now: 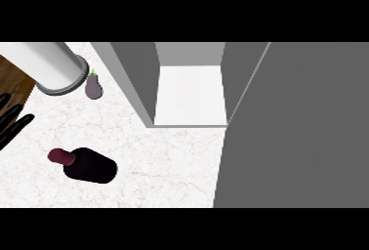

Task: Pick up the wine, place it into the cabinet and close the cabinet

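left hand (16,128) at the counter's left edge, fingers straight, holding nothing | wine bottle (88,165) sat on the counter (166,161) toward its front-left, apart from the hand | aubergine (94,88) just beside a white cylinder (52,66) at the back-left | cabinet (189,95) open at the back, grey door (302,127) along the right

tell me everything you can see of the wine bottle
The wine bottle is squat, near-black, with a dark red cap on a short neck. It seems upright on the white marbled counter, left of the open cabinet, nearer the robot. Nothing touches it; the left hand is apart, at the left edge.
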`<state>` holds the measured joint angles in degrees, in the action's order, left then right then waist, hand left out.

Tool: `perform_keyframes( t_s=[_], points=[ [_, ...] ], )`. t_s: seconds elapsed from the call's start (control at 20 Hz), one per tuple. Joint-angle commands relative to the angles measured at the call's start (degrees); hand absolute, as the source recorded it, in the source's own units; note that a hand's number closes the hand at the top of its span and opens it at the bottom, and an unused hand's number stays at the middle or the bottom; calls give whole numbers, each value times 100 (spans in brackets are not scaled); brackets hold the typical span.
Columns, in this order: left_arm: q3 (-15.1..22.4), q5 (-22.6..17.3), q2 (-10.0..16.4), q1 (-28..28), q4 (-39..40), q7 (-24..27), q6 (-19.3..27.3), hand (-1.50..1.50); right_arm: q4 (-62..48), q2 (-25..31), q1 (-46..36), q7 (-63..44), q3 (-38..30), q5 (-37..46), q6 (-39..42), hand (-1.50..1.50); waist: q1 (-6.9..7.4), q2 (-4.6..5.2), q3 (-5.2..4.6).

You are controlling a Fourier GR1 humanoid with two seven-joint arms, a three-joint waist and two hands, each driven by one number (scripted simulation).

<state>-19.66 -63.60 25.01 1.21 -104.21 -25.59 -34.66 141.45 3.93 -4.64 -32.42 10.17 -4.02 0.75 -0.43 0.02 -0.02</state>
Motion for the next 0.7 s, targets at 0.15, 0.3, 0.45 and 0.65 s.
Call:
perform_keyframes(
  t_s=[0.15, 0.3, 0.45, 0.65],
  points=[
    [-9, 1178, -285, -614, 1421, 484, -682, -150, 713, -37, 403, -156, 190, -39, 41, -150, -25, -1, 0],
    [44, 1615, -355, -867, 1997, 680, -924, -150, 525, 6, 6, -385, -52, -186, -9, -150, -16, 5, -2],
    [-35, 1989, -327, -896, 2419, 919, -1207, -150, 484, 11, 375, -25, -230, -388, 183, -150, -19, 5, 1],
    [74, 2881, -670, -969, 2874, 1553, -1592, -150, 449, -57, 226, -143, -65, -217, 137, -150, 0, 3, -1]
  ],
)
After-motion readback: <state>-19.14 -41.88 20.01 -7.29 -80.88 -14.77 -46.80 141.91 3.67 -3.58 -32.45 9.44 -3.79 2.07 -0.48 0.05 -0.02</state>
